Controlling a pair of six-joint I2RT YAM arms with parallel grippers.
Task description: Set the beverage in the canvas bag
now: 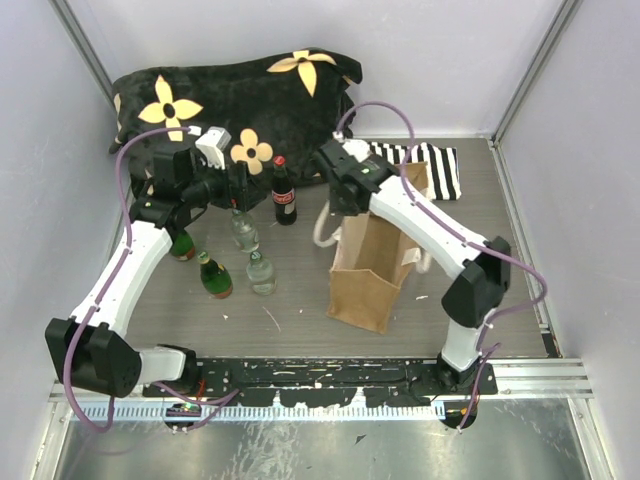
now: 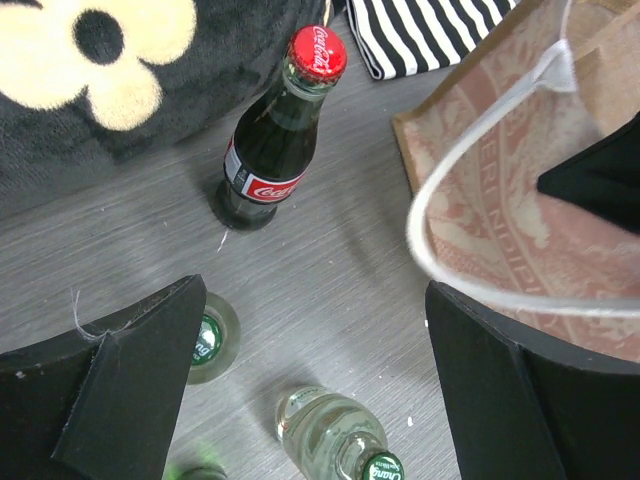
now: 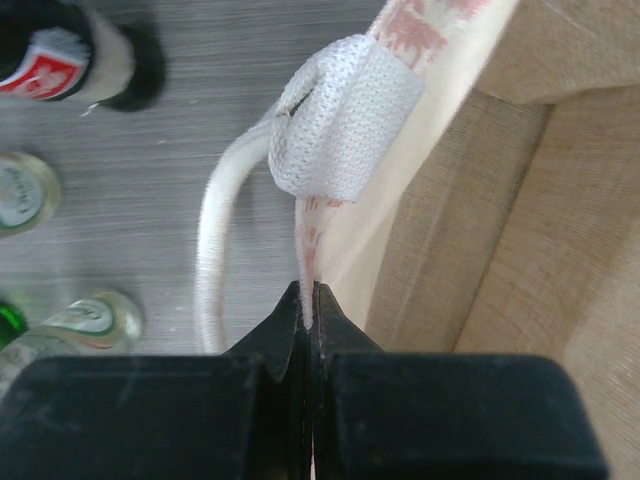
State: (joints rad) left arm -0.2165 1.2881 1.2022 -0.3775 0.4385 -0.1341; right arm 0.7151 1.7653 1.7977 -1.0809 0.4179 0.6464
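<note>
The tan canvas bag (image 1: pixel 372 268) stands upright right of centre, its mouth open. My right gripper (image 1: pixel 343 207) is shut on the bag's left rim (image 3: pixel 308 250), just below the white handle (image 3: pixel 340 130). A red-capped cola bottle (image 1: pixel 284 192) stands left of the bag. Two clear bottles (image 1: pixel 244 232) (image 1: pixel 261 272) and two green bottles (image 1: pixel 214 277) (image 1: pixel 181 243) stand further left. My left gripper (image 1: pixel 238 195) is open and empty above the clear bottles. In the left wrist view (image 2: pixel 315 375) a clear green-capped bottle (image 2: pixel 335 440) lies between its jaws, below them.
A black cushion with cream flowers (image 1: pixel 230 95) lies along the back. A black-and-white striped cloth (image 1: pixel 432 165) lies behind the bag. Grey walls close in on both sides. The arms' mounting rail (image 1: pixel 330 375) runs along the near edge.
</note>
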